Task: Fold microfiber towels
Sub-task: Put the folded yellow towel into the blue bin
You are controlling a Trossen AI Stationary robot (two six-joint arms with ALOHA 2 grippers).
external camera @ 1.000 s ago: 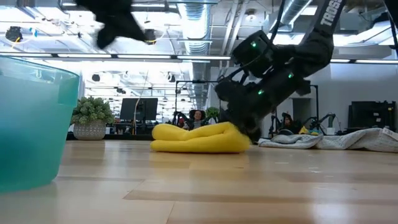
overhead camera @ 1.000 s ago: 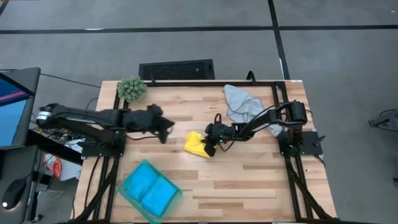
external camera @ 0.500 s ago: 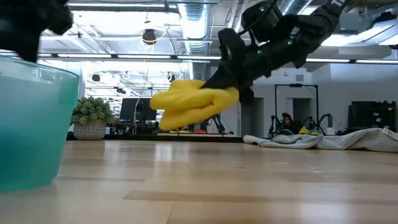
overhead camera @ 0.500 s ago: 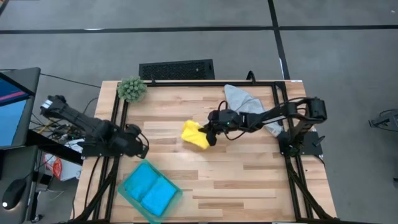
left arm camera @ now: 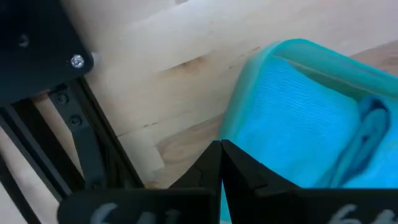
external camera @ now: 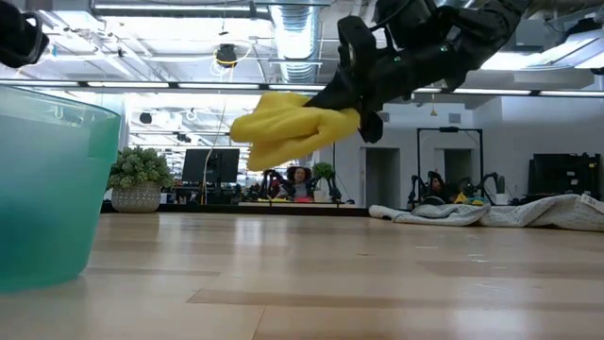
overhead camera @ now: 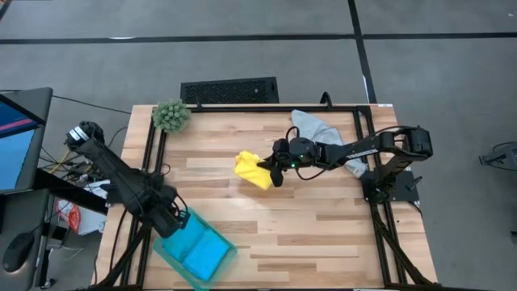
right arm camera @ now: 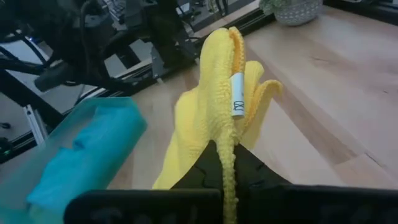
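A folded yellow towel [overhead camera: 252, 170] hangs in the air over the middle of the table, with my right gripper [overhead camera: 275, 172] shut on it. The low view shows the yellow towel [external camera: 283, 132] well above the wood. My left gripper [overhead camera: 174, 220] is shut, points down and hovers over the left rim of a teal bin [overhead camera: 166, 246] at the near left. The bin holds bright blue towels [left arm camera: 298, 112]. A light grey towel [overhead camera: 317, 137] lies crumpled on the table at the far right. My right gripper pinches the yellow towel between its two fingers at the towel's right-hand end [right arm camera: 222, 146], over several folded layers. The fingers come from the table's right, slanting a little down. The towel juts out past the fingertips toward the left, lifted clear, its white label [right arm camera: 237, 99] showing.
A fuzzy green plant ball [overhead camera: 170, 115] stands at the far left corner. A black grille [overhead camera: 229, 90] lies beyond the far edge. The black frame rails [left arm camera: 93, 155] run along the left edge beside the bin. Bare wood lies between the bin and the right arm.
My right gripper has risen with the yellow towel, which was on the table and now hangs clear. My left gripper has swung from the table's middle toward the near left corner, sinking and turning until it points down over the bin's rim.
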